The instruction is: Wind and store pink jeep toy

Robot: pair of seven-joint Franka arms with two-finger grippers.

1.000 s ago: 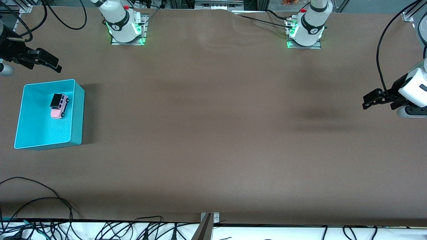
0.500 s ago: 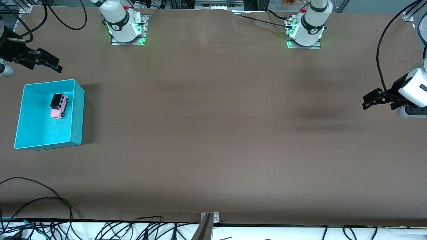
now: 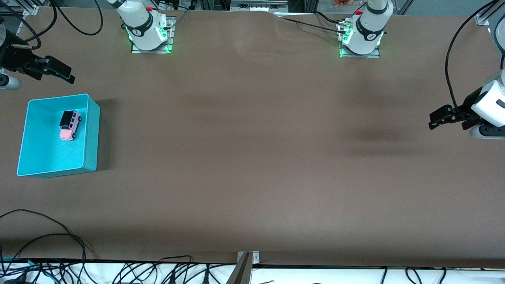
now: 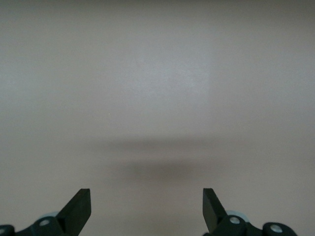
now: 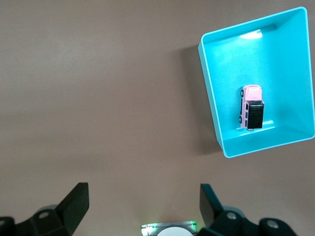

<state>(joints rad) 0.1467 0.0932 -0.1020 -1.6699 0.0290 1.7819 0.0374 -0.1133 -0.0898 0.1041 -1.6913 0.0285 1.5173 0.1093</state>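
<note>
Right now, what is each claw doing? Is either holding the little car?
Left gripper: open, holding nothing, over bare table.
Right gripper: open, holding nothing; the pink car sits in the turquoise bin.

- The jeep (image 3: 70, 125) was light pink with a black rear roof and dark wheels.
- The bin (image 3: 90, 134) was plain turquoise.
- The table (image 3: 252, 157) was plain brown.
- The left gripper (image 3: 438, 120) and right gripper (image 3: 65, 77) had black fingers.
</note>
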